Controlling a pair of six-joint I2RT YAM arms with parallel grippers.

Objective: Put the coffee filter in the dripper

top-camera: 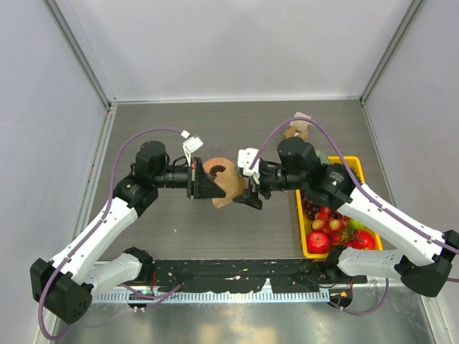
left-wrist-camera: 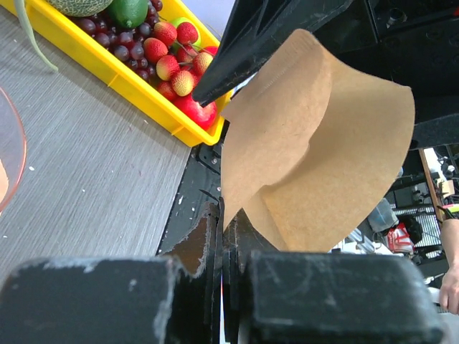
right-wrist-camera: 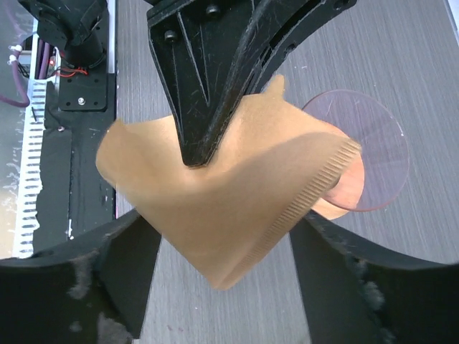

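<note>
Tan-brown coffee filter (right-wrist-camera: pixel 215 208) w/ ribbed seam, pinkish clear dripper (right-wrist-camera: pixel 380 147), yellow tray (left-wrist-camera: pixel 107 73).

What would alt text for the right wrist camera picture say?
The left gripper, entering from the top, pinches a tan coffee filter between the open fingers of the right gripper. The glass dripper sits behind on the grey table.

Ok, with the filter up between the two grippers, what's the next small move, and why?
Probably close the right gripper on the free side of the coffee filter. Its fingers stand open astride the paper, while the left gripper alone pinches it, only half-spread, near the dripper; a second grip could open the cone.
</note>
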